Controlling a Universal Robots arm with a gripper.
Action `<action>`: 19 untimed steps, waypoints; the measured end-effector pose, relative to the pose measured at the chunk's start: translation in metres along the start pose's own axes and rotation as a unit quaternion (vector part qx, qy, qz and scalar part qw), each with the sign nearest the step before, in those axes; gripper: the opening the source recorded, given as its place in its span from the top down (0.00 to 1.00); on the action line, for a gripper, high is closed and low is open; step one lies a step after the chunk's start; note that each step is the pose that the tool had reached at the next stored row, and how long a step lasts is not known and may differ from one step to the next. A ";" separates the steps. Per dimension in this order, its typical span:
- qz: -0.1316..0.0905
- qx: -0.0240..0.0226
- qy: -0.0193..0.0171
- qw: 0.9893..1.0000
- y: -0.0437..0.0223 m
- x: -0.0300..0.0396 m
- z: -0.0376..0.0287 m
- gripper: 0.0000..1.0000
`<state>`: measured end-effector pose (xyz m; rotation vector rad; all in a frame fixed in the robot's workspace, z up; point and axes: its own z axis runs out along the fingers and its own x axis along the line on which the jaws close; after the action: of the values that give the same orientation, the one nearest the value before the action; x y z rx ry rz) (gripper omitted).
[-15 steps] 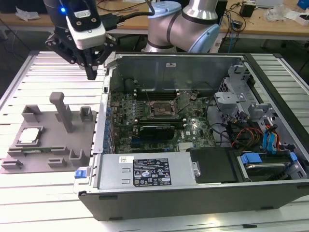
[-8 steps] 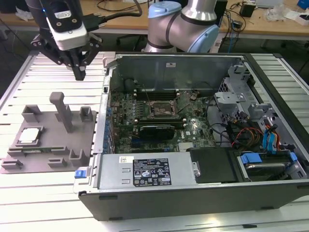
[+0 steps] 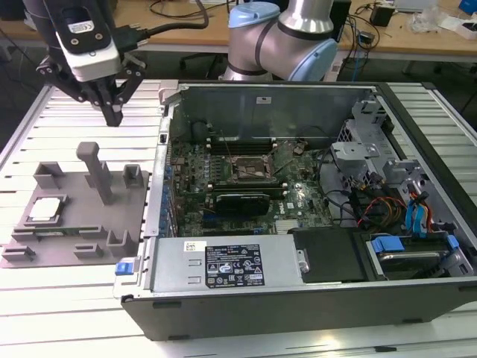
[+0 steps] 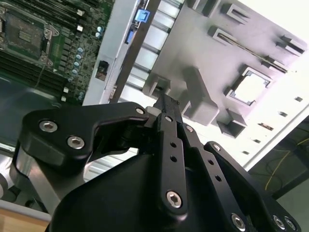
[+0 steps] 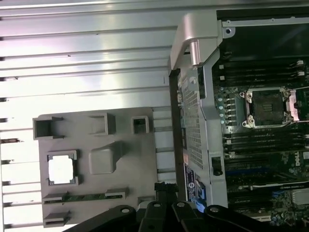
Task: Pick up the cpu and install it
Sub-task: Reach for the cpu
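While well clear of the grey tray (image 3: pixel 74 205), fingers (image 3: pixel 112 112) together, empty; cpu (image 3: pixel 45 209) flat in its recess, silvery face up, square.

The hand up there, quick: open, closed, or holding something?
The hand: closed, holding nothing; the cpu sits in the grey tray.

hand (image 3: pixel 112 113): up over counter (image 3: pixel 67 306), fingers together, well apart from cpu
cpu (image 3: pixel 45 209): flat in tray (image 3: pixel 74 215) recess, exterior view's left
case (image 3: pixel 246 313): open, just beside tray; socket (image 3: pixel 250 168) inside
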<state>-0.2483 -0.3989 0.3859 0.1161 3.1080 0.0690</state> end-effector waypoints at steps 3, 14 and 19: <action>0.000 0.000 0.000 1.000 -0.0006 0.0058 0.0018 0.89; 0.000 0.000 0.000 1.000 -0.0046 0.0469 0.0077 0.89; 0.000 0.000 0.000 1.000 -0.0066 0.0618 0.0121 0.89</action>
<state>-0.3100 -0.4002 0.3718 0.1162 3.1079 0.0691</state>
